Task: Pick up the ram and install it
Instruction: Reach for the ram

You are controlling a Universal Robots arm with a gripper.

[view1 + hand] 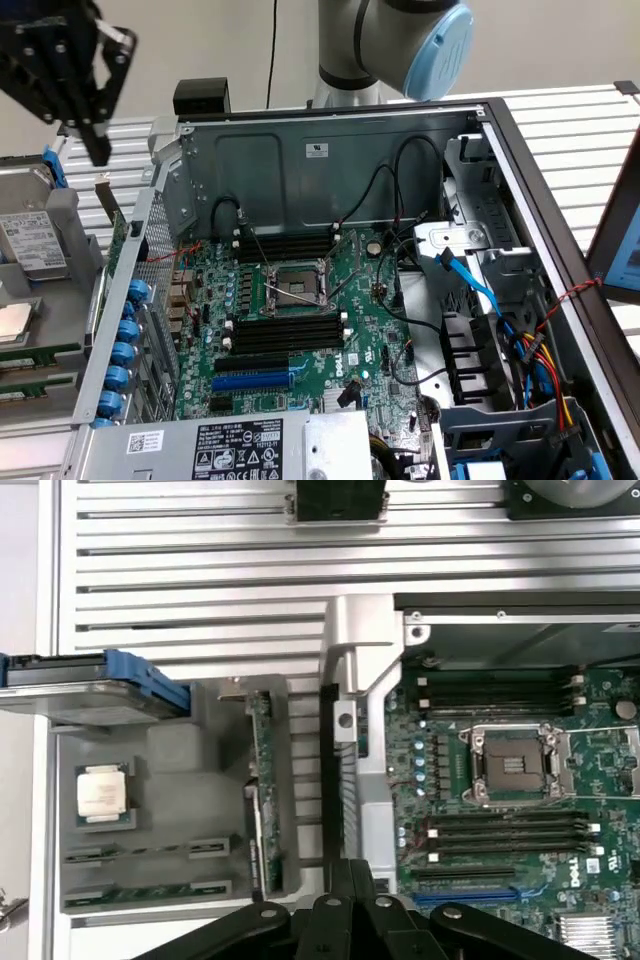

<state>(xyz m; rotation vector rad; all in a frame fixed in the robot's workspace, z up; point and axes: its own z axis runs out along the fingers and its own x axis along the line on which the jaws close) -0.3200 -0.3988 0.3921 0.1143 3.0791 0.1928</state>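
Observation:
The ram (pixel 259 830) is either of the two short green sticks standing on edge in a grey holder (pixel 190 780), in front of the processor chip; it also shows as a green sliver (pixel 117 238). My gripper (pixel 100 155) hangs high above the holder, apart from the ram, at the exterior view's upper left. Its black fingers (pixel 345 872) appear shut with nothing between them. The motherboard (pixel 300 300) lies in the open case with long black slots (pixel 285 335) beside the processor socket (pixel 515 765).
The holder also carries a hard drive (pixel 30 245), a processor chip (pixel 103 792) and a long green card (pixel 140 890). The case's steel walls (pixel 300 160), black cables (pixel 400 180), a blue cable (pixel 470 280) and a drive cage (pixel 480 240) surround the board.

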